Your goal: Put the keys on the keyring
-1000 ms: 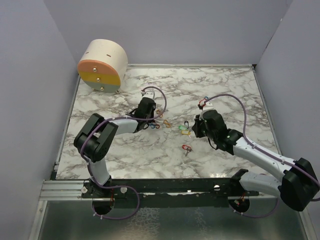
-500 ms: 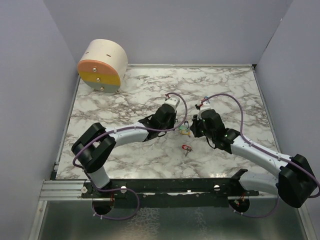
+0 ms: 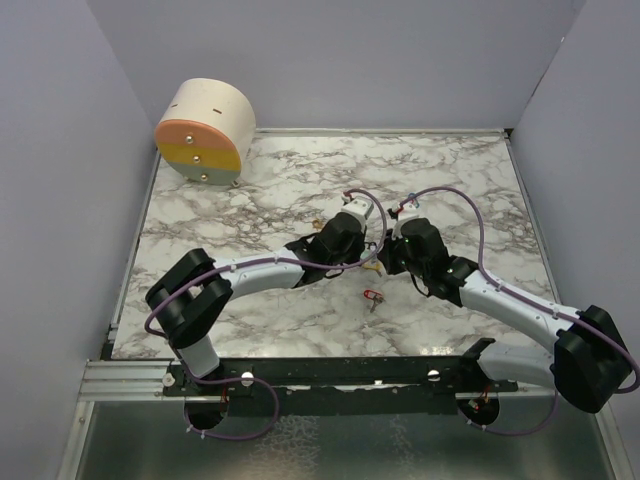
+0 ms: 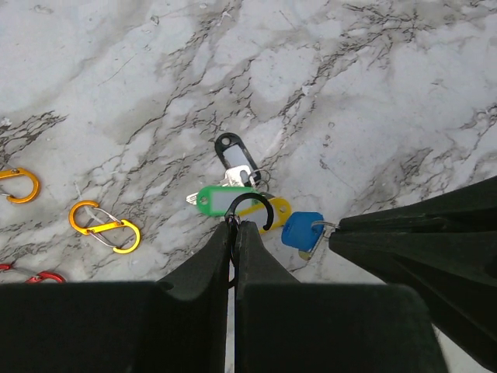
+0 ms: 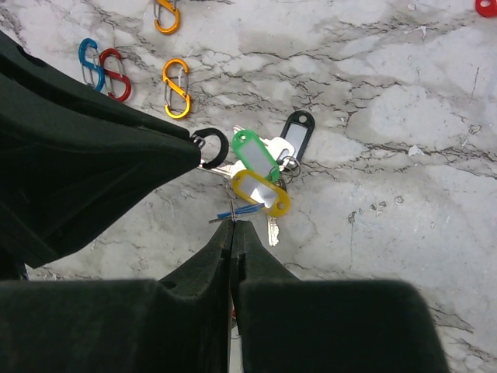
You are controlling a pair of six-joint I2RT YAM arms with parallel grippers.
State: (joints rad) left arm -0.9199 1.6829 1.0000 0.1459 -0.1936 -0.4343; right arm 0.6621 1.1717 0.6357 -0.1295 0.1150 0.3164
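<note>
Several oblong tagged keys point(image 5: 260, 165), black hooked ring point(image 4: 248, 196), veined marble point(image 4: 388, 93)

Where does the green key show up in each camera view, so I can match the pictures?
Top view: cannot be made out; it is hidden where the left gripper and right gripper meet.
Left wrist: the green key lies at centre, just above the fingertips.
Right wrist: the green key sits at centre, just above the yellow key.
Shared landmark: the black key, next to it in both wrist views.
</note>
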